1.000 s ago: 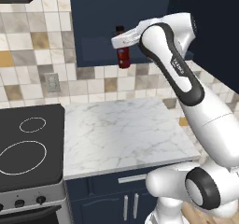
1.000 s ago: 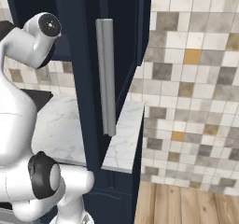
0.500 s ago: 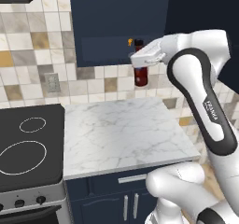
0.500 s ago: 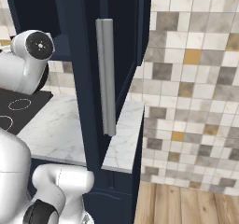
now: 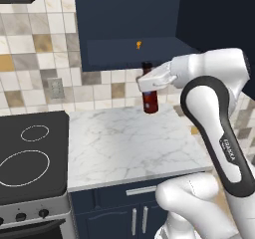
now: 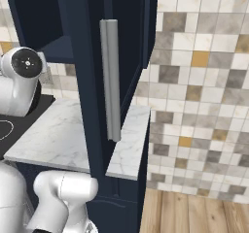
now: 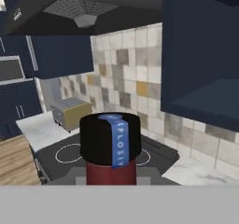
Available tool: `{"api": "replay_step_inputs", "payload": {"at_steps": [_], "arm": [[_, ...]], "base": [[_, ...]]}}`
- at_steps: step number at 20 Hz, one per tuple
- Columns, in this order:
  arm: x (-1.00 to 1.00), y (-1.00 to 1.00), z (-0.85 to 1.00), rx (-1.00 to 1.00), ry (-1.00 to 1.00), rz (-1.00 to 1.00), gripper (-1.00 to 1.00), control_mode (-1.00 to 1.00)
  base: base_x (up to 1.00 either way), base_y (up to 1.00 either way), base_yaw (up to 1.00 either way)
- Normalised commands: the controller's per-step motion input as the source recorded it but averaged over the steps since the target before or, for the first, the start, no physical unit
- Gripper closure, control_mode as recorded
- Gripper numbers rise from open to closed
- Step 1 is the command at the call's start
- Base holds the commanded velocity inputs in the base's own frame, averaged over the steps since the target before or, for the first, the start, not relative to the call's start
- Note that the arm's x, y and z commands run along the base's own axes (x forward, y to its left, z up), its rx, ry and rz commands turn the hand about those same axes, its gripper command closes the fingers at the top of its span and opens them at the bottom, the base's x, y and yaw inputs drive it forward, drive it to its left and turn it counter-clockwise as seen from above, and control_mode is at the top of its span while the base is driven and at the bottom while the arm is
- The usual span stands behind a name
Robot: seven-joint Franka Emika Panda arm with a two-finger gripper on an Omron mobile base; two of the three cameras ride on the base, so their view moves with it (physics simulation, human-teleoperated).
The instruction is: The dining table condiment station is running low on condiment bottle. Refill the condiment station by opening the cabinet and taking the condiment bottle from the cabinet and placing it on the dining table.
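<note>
Item: condiment bottle (image 5: 150, 98), dark red body, black cap (image 7: 110, 136) with a blue label strip.
Holder: hand (image 5: 152, 80), fingers closed on the bottle around its body below the cap; the bottle is upright in it.
Position: in the air above the rear of the marble tabletop (image 5: 129, 143), in front of the tiled wall and just below the open cabinet (image 5: 134, 29); not touching the tabletop.
Change: a second ago the bottle is held higher and further left, level with the cabinet's lower shelf; now it sits lower and further right, clear of the cabinet opening. The arm has swung outward with it.
Cabinet door: stands open, its long silver bar handle (image 6: 111, 79) facing the right base view.
Left behind: a small orange thing (image 5: 138, 45) at the back of the cabinet shelf; too small to identify.
Neighbours: black stovetop (image 5: 27, 158) to the left of the tabletop.
Task reading: door open and bottle taken out appear done; carrying to the dining table and setting down appear to remain.
Risk: the open door stands near the arm's likely path.
</note>
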Motion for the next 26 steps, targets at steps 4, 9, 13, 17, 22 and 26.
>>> {"api": "replay_step_inputs", "payload": {"at_steps": [4,9,13,17,22,26], "arm": [[-0.01,0.15,-0.26,-0.02,0.07,0.0,1.0,-1.0],[-0.03,0.07,-0.08,-0.01,0.0,0.0,1.0,1.0],[0.0,0.0,0.0,0.0,0.0,0.0,1.0,1.0],[0.0,0.0,0.0,0.0,0.0,0.0,1.0,1.0],[0.0,0.0,0.0,0.0,0.0,0.0,1.0,1.0],[0.0,0.0,0.0,0.0,0.0,0.0,1.0,1.0]], "base": [[0.0,0.0,0.0],[-0.62,0.5,0.15],[-0.97,0.91,0.39],[-0.8,1.0,0.5],[-0.76,0.82,0.59],[-0.82,0.68,0.62]]}}
